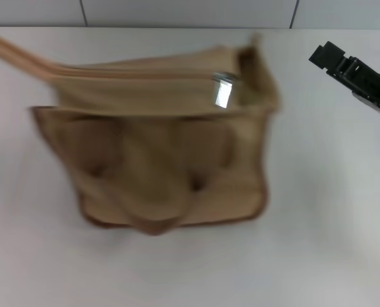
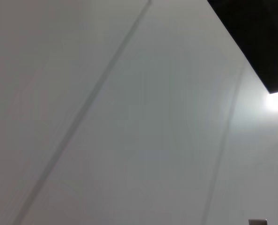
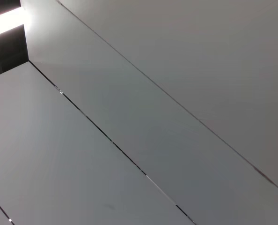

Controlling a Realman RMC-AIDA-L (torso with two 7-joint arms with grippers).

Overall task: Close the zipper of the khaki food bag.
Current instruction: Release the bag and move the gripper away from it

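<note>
The khaki food bag [image 1: 164,160] stands in the middle of the white table in the head view, its front pockets and a looped handle [image 1: 153,211] facing me. The zipper [image 1: 132,73] runs along the top panel, and its silver pull tab [image 1: 223,93] lies near the bag's right end. My right gripper [image 1: 334,59] is black and hovers at the far right, well clear of the bag and holding nothing. My left gripper is out of view. Both wrist views show pale panels, a bright light and a dark area.
A long tan strap [image 1: 17,52] runs from the bag's top left corner off the left edge of the head view. The white table [image 1: 331,243] ends at a tiled wall [image 1: 177,11] behind the bag.
</note>
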